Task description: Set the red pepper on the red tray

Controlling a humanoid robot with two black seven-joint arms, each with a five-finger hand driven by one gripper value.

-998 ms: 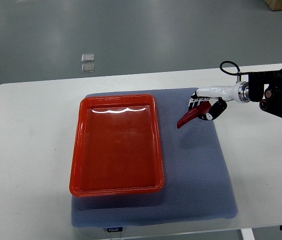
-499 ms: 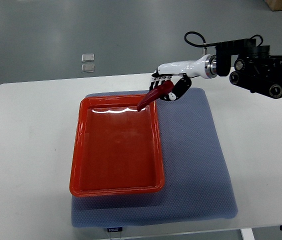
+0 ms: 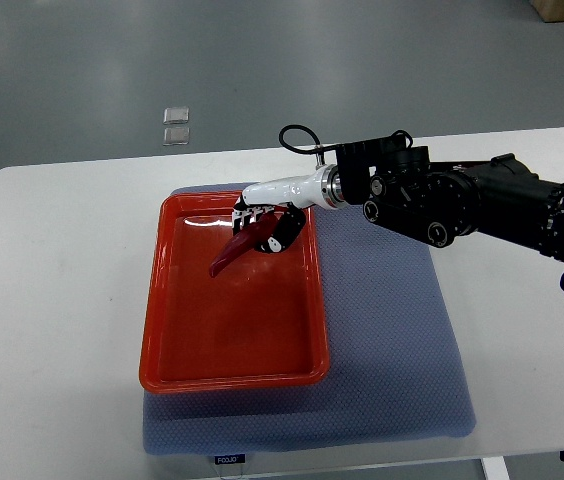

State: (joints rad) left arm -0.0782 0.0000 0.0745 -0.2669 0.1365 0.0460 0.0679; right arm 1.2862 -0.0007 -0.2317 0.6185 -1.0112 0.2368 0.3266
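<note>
One hand [image 3: 262,228] grips red pepper [image 3: 234,254] over red tray [image 3: 162,300]; stem hidden.

Robotics lab setting: bare white table [image 3: 52,300] on grey floor [image 3: 262,70], blue mat [image 3: 392,330] centred toward the table's near edge.

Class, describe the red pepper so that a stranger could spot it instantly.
Start at the white table, then the red tray on the blue mat. Over the tray's far end, the right hand grips a slim, dark red pepper, darker than the tray.
</note>
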